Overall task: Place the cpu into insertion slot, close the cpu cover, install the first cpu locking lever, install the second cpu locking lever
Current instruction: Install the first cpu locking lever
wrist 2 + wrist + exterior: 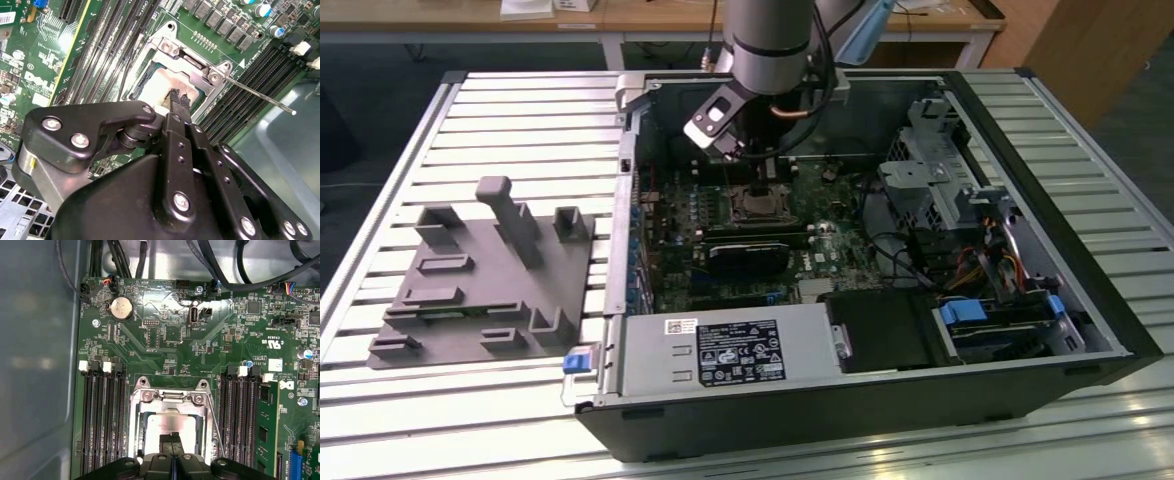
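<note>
The cpu [160, 426] lies in the insertion slot [758, 206] on the green board, its dull silver top [152, 90] showing through the window of the cpu cover [168, 397]. That cover [192, 61] lies flat over the chip. My gripper [179, 98] hangs directly above the cpu's middle, its black fingertips pressed together and holding nothing. In the exterior view the gripper [755, 172] reaches down into the open computer case just over the socket. A thin metal locking lever [260, 96] sticks out free from the socket's corner; the lever [215, 426] runs along the cover's side.
Long black memory slots [102, 420] flank the socket on both sides. Black cables [220, 270] hang along the case wall. A black graphics card [754, 255] sits near the socket, with a power supply [720, 350] and drive bays [994, 320] around it. A grey fixture [487, 275] stands outside the case.
</note>
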Motion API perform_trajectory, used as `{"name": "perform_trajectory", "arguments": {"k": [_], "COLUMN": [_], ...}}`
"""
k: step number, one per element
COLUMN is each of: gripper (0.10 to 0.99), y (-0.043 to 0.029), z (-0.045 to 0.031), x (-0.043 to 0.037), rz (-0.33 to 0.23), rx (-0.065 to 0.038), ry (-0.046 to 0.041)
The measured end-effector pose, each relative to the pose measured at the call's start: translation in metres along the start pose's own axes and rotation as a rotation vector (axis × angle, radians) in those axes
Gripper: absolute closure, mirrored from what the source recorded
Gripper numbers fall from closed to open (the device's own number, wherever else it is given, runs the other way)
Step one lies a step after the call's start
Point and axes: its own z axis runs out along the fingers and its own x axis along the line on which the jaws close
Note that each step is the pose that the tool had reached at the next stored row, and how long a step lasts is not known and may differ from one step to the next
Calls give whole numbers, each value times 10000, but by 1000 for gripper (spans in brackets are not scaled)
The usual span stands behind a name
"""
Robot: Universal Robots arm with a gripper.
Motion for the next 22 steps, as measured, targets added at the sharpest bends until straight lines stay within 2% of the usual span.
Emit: {"name": "perform_trajectory", "arguments": {"k": [12, 22], "gripper": [980, 980], "y": [2, 5], "z": [-93, -244], "x": [2, 4], "rz": [0, -1], "rx": [-1, -5], "ry": [1, 1]}}
